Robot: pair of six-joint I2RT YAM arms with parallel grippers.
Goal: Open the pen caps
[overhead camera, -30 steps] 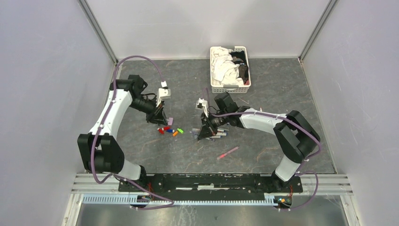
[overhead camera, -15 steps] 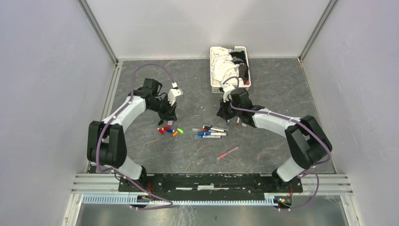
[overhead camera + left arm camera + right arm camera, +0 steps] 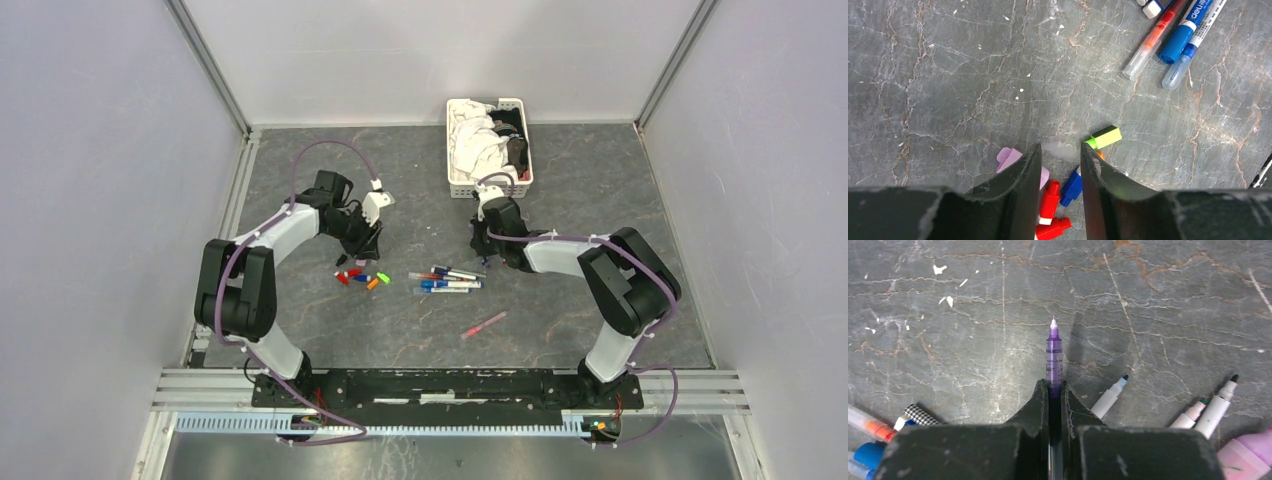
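- left gripper low over the grey marbled counter, jaws apart, nothing held
- lilac cap partly hidden behind one finger
- green cap just beside the other fingertip, sliver of orange under it
- blue cap and two red caps seen through the gap, bunched together
- three pens at top right, side by side: one orange, two blue
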